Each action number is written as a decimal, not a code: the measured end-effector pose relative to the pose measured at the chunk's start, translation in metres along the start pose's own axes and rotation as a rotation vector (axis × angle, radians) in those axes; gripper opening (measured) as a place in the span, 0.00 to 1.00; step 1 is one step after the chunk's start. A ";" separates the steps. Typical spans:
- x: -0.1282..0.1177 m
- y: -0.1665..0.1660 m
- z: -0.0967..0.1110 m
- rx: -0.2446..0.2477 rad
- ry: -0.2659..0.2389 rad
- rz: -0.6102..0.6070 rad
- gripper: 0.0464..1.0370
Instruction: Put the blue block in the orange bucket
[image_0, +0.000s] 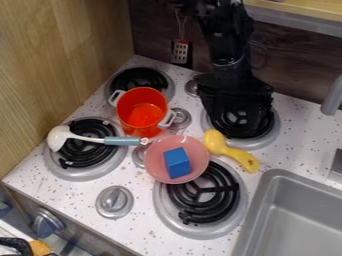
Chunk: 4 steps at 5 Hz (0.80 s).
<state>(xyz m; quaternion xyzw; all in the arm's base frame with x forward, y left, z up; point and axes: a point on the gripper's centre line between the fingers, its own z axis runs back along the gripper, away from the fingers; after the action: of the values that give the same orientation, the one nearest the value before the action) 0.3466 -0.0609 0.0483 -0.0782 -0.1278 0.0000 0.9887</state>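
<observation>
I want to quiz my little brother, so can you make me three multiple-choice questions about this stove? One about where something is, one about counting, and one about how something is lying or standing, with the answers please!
1. Where is the blue block?
A) In the orange bucket
B) In the pink bowl
C) In the sink

2. How many burners does the stove have in the picture?
A) Two
B) Six
C) Four

3. How is the ladle placed?
A) Lying on its side across a burner
B) Standing upright in the bucket
C) Hanging on the wall

Answers:
1: B, because the block sits inside the bowl's rim.
2: C, because there are four round burners with black coils.
3: A, because its handle lies flat over the left burner.
</observation>
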 end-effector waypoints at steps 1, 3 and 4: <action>-0.007 0.002 -0.008 0.006 0.032 0.014 0.96; -0.043 0.013 0.006 0.076 0.019 0.144 0.96; -0.054 0.017 0.011 0.132 0.006 0.224 0.96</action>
<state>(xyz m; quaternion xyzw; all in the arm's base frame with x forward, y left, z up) 0.2916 -0.0438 0.0427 -0.0267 -0.1150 0.1187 0.9859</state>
